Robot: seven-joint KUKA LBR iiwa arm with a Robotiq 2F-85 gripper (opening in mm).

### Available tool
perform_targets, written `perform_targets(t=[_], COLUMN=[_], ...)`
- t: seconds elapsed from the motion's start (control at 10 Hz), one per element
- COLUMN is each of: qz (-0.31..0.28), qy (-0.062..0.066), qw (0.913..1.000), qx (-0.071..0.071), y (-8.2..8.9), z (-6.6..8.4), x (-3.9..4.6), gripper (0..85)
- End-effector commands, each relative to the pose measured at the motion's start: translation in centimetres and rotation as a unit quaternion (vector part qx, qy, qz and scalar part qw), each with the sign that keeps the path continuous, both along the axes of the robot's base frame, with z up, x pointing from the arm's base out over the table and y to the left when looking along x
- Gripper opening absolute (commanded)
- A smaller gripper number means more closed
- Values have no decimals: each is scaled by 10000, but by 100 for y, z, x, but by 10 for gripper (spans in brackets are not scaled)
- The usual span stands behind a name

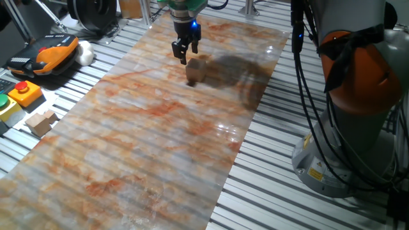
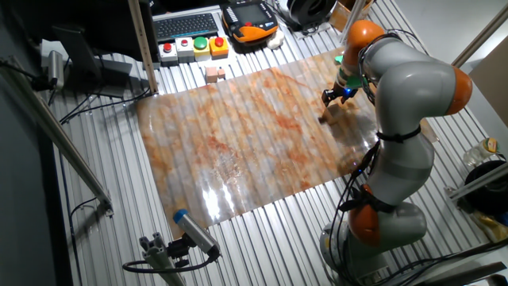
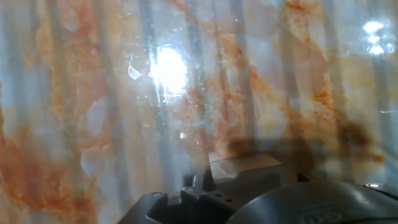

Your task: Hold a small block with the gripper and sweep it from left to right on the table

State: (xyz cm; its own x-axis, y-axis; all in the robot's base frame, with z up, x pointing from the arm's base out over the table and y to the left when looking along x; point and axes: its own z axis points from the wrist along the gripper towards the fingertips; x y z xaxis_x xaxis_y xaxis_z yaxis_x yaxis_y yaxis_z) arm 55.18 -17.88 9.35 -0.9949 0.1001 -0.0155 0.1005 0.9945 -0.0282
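The gripper (image 1: 184, 55) hangs over the far end of the table (image 1: 128, 160), with its blue light on and its black fingers pointing down. The small block (image 1: 193, 72) lies on the table just beside the fingertips, a little nearer to the camera in one fixed view, and the fingers seem to be slightly above it and not around it. The fingers are apart. A dark shadow of the arm falls on the board beside the block. In the other fixed view the gripper (image 2: 336, 94) is near the right edge of the table (image 2: 238, 151), and the block (image 2: 333, 113) is a small tan spot just under it. In the hand view a pale tan piece, probably the block (image 3: 245, 163), shows low in the picture, above the dark body of the hand, on the glossy marbled surface (image 3: 93, 124). A pair of joined wooden blocks (image 1: 40, 121) rests on the metal slats (image 1: 287, 160) beside the table.
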Motion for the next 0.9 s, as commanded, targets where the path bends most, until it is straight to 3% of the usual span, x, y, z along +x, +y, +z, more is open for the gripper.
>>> perform_targets(t=[0.0,0.3,0.5,0.6,0.8], qz=[-80,-211,-263,-359,-471], qy=[-63,-90,-120,-223,-234], qw=[9999,9997,9996,9991,9985], qx=[-41,-91,-18,75,148], y=[1,1,1,1,1], z=[-1,-1,-1,-1,-1], x=[-1,-1,-1,-1,-1], gripper=[680,680,680,680,680])
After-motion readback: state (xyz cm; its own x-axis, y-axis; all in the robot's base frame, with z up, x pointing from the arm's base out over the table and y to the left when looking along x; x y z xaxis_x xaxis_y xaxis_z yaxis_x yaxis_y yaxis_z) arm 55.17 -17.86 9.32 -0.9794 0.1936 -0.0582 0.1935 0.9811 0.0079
